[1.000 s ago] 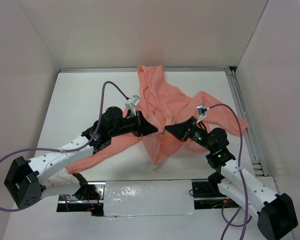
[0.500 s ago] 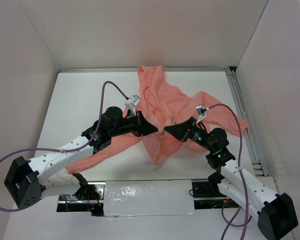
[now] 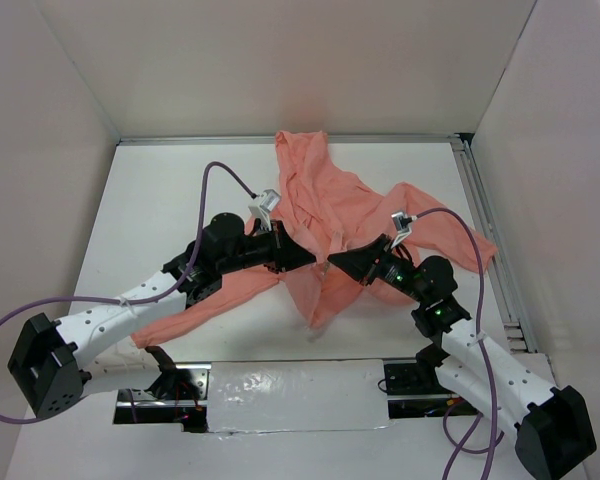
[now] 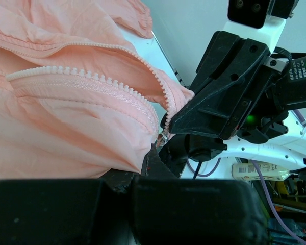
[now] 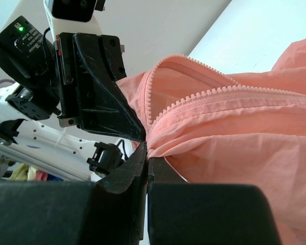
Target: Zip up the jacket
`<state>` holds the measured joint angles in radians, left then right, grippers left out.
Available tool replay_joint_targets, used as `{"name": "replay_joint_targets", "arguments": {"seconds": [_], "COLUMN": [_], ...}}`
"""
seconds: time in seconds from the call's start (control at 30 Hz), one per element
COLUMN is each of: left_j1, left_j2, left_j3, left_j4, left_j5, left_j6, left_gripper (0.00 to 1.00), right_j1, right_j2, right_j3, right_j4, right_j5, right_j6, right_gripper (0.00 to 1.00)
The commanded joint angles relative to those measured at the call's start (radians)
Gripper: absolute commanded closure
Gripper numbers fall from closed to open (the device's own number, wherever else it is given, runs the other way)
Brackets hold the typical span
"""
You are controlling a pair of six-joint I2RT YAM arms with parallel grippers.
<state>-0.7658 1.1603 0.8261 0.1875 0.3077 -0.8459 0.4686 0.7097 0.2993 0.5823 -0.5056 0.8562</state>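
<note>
Table [image 3: 170, 190] in white fills the floor of a pale booth, with plain walls [image 3: 280, 60] at the back and on both sides. A metal rail [image 3: 492, 250] runs down its right edge, and a strip of silver tape [image 3: 290, 395] lies across the near edge between the two arm bases. Purple cables [image 3: 218, 170] loop off each wrist.

From where I stand, the jacket [image 3: 325, 195] lies rumpled from the middle of the table toward the far right. Its top end reaches the back wall, one sleeve trails to the near left under the left arm, and another part spreads right toward the rail. The front is unzipped: two rows of zipper teeth [image 4: 86, 76] run apart and meet only near the arms' tips.

Both arms point inward and nearly meet tip to tip at the jacket's front edge. The left tool [image 4: 152, 159] has its fingers pressed together, pinching a fold of pink cloth just under the zipper. The right tool [image 5: 146, 149] is likewise clamped tight on the cloth at the end of the teeth. The two tips sit just beside each other; whether they touch I cannot tell.
</note>
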Motion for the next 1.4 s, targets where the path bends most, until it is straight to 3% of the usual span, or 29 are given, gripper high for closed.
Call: {"name": "replay_joint_targets", "arguments": {"seconds": [0.0,0.27,0.97,1.37], "left_j1": [0.006,0.006,0.006,0.036], "left_j2": [-0.031,-0.034,0.007,0.018], "left_j3": [0.03,0.027,0.031,-0.021], "left_j4": [0.06,0.069,0.072,0.243], "left_j5": [0.001,0.025,0.083,0.321], "left_j6": [-0.018,-0.009,-0.012,0.028], "left_gripper": [1.0,1.0,1.0,1.0], "right_j1": [0.008,0.005,0.021,0.021], "right_j2": [-0.015,-0.042,0.014,0.019], "right_j3": [-0.015,-0.016,-0.045,-0.072], "right_j4": [0.027,0.01,0.212,0.343], "right_j5": [-0.014,0.015,0.038,0.019], "right_j6": [0.007,-0.002,0.106,0.167], "right_gripper": [1.0,1.0,1.0,1.0]}}
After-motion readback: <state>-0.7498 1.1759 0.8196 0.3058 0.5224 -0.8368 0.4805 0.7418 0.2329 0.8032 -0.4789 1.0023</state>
